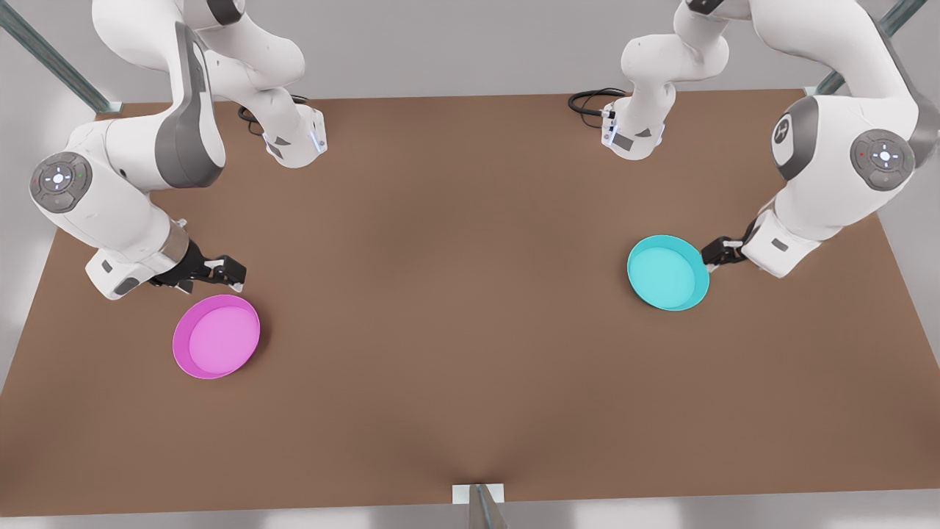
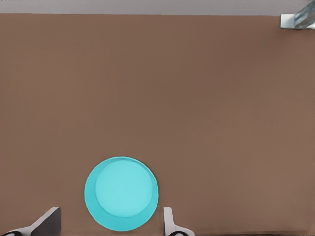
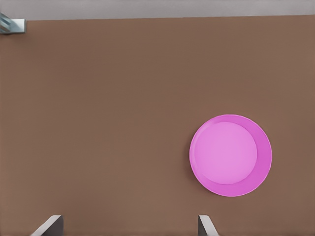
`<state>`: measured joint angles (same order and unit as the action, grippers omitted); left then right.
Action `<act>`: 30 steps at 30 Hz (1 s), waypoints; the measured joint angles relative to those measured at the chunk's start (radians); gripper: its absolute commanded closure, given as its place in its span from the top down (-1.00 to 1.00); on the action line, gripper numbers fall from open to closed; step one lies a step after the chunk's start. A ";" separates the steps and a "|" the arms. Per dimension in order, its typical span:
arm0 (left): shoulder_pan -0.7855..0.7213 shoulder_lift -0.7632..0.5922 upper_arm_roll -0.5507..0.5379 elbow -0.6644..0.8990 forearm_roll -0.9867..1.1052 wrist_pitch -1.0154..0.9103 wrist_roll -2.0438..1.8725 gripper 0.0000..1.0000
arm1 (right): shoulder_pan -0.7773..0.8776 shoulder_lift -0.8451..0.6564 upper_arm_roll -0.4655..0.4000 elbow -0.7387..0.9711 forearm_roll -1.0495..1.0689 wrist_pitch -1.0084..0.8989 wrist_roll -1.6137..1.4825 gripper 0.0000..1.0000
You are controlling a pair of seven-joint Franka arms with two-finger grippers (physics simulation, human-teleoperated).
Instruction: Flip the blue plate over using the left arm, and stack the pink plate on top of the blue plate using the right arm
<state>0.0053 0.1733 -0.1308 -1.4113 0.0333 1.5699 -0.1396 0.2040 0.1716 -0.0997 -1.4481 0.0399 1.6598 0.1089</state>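
While both plates lie open side up on the brown surface (image 1: 470, 294), each arm has its gripper close to one of them. The blue plate (image 1: 667, 272) sits toward the front view's right, and the left gripper (image 1: 711, 257) is right at its rim on the side nearest that arm; whether it actually touches the rim I cannot tell. In the left wrist view the blue plate (image 2: 121, 193) lies between the two fingertips (image 2: 170, 221), which stand wide apart on either side of it — the jaws are spread, clamped on nothing. The pink plate (image 1: 217, 336) rests toward the front view's left, well apart from the blue one, with its lighter inside facing up. The right gripper (image 1: 229, 275) hangs just beside the pink plate's far edge, above it rather than on it. In the right wrist view the pink plate (image 3: 230, 155) lies off to one side of the gap between the fingertips (image 3: 204, 225) — those jaws too are apart and empty. A metal bracket (image 1: 478, 494) marks the near edge of the surface.
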 measured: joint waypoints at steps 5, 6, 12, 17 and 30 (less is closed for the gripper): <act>-0.010 0.057 -0.041 -0.032 -0.017 -0.146 -0.001 1.00 | -0.001 0.006 0.000 0.003 -0.001 0.000 0.000 1.00; 0.002 0.025 -0.049 -0.042 -0.019 -0.196 0.006 1.00 | 0.001 0.006 0.000 0.003 0.000 0.000 0.000 1.00; 0.098 -0.039 0.194 -0.607 -0.147 0.276 0.303 1.00 | -0.004 0.006 -0.002 0.002 0.000 0.015 -0.009 1.00; 0.171 0.027 0.187 -0.776 -0.247 0.495 0.534 1.00 | -0.001 0.006 -0.002 0.002 0.000 0.015 -0.011 1.00; 0.323 0.207 0.169 -0.769 -0.364 0.562 0.723 1.00 | -0.004 0.008 -0.002 0.003 0.001 0.017 -0.012 1.00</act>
<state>0.3283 0.3800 0.0384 -2.1798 -0.3306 2.1322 0.5829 0.2002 0.1795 -0.1012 -1.4450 0.0412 1.6766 0.0966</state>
